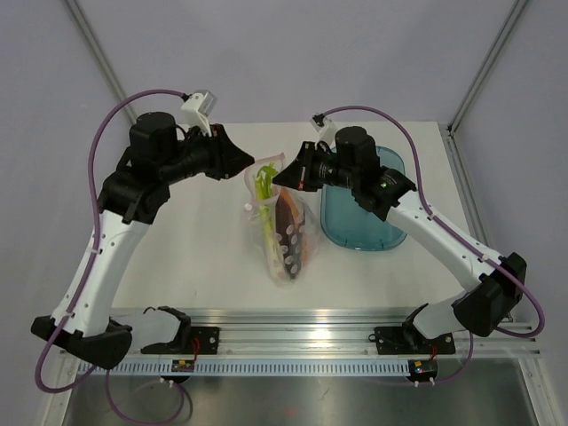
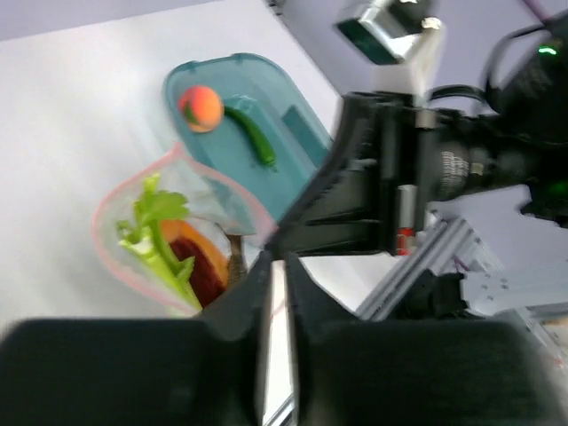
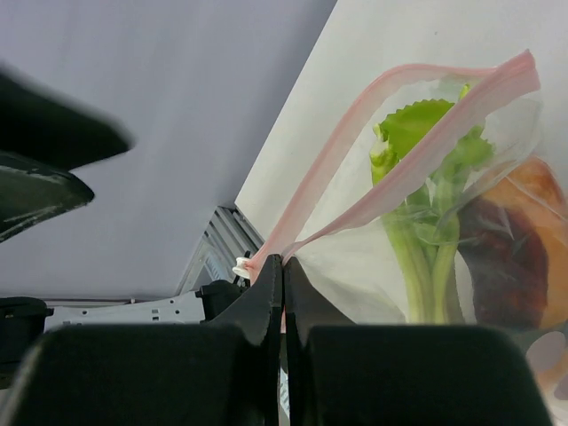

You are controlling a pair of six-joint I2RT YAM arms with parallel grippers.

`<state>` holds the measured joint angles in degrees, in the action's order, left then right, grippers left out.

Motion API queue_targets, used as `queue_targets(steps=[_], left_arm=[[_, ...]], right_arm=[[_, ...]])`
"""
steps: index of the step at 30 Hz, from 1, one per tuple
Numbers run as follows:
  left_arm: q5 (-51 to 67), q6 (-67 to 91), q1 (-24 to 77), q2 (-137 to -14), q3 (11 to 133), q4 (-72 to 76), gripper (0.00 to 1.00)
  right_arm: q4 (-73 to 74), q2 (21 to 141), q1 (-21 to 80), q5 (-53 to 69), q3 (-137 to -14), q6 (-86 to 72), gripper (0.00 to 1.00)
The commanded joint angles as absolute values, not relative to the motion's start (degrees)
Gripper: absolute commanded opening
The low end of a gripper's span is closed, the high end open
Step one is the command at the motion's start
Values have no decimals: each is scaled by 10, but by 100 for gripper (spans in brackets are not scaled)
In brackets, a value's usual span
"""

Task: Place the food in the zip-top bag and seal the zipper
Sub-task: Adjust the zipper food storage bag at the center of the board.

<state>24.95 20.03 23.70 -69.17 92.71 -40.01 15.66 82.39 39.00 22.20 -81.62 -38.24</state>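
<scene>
At mid-table the bag (image 1: 282, 248) lies with its mouth toward the far side. The filling step is in hand, roughly half done by my reading. The stalks (image 3: 413, 231) and the wedge (image 3: 506, 240) are inside, while the peach (image 2: 201, 106) and chili (image 2: 253, 135) lie in the tray (image 2: 226, 75) just right of the bag.

The right fingers (image 3: 273, 280) are pressed together on the right-hand lip of the zipper, partway along it, lifting the mouth into an open loop. The left fingers (image 2: 253, 284) hover close by, drawn to a thin slit; I cannot tell whether they pinch any film.

The next move likely calls for one arm to hold the mouth open while the other reaches the tray; sealing comes after.

The peach is round and smooth and may roll out of a pinch. The chili is slim and curved, best taken across its middle. The bag is thin, crinkly clear film that sags, and its zipper is a narrow pink ridge. The tray is a glossy teal oblong with rounded ends. The stalks are ribbed, light green, with frilly leaf tops.
</scene>
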Motion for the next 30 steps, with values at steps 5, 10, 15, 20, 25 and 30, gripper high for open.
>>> queue_targets(steps=[5, 10, 15, 20, 25, 30], left_arm=[[144, 235, 200, -763, 864, -428, 59], [150, 244, 200, -784, 827, -398, 54], [157, 245, 200, -796, 811, -387, 31], [176, 245, 199, -802, 813, -382, 0], [193, 233, 199, -795, 844, -403, 0], [216, 221, 200, -788, 867, -421, 0]], right_arm=[[119, 784, 397, 235, -808, -378, 0], [124, 779, 397, 233, -807, -379, 0], [127, 775, 397, 231, -802, -377, 0], [134, 783, 396, 228, -803, -373, 0], [161, 800, 397, 215, -823, -355, 0], [170, 825, 397, 229, -862, -348, 0]])
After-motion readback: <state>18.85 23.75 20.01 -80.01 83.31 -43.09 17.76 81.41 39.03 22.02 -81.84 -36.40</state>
